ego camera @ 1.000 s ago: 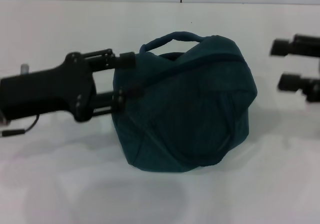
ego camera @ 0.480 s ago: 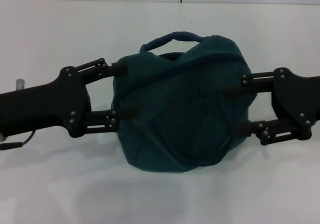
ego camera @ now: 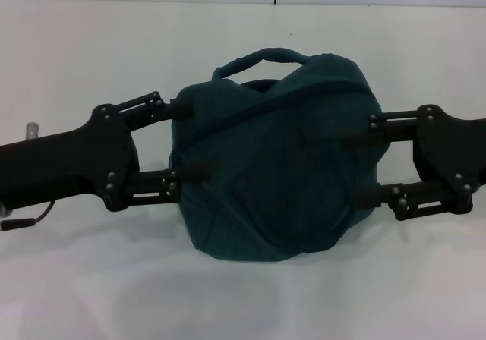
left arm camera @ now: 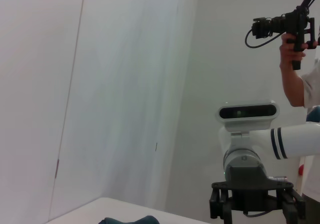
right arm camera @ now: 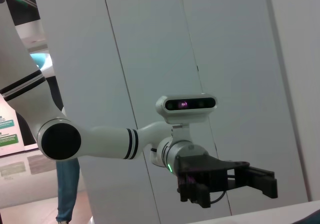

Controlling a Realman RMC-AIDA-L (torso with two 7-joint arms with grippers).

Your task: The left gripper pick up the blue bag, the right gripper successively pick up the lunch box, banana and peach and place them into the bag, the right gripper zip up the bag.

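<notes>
The blue bag (ego camera: 277,165) sits closed on the white table, one looped handle (ego camera: 262,58) arching over its far side. My left gripper (ego camera: 188,141) is open at the bag's left side, both fingertips above the fabric. Open too, my right gripper (ego camera: 357,165) hovers above the bag's right side. In the left wrist view the right gripper (left arm camera: 257,204) shows farther off, with the bag's handle (left arm camera: 127,220) at the picture's edge. The right wrist view shows the left gripper (right arm camera: 227,181), its green light lit. The lunch box, banana and peach are out of view.
The white table (ego camera: 114,44) reaches back to a wall. A person holding a camera rig (left arm camera: 292,26) stands behind the right arm (left arm camera: 295,141). Another person's legs (right arm camera: 67,189) show beyond the left arm.
My right gripper came in from the far right edge up to the bag's right side. The left gripper shifted slightly nearer and spread a little. Little has moved in the last half second.
</notes>
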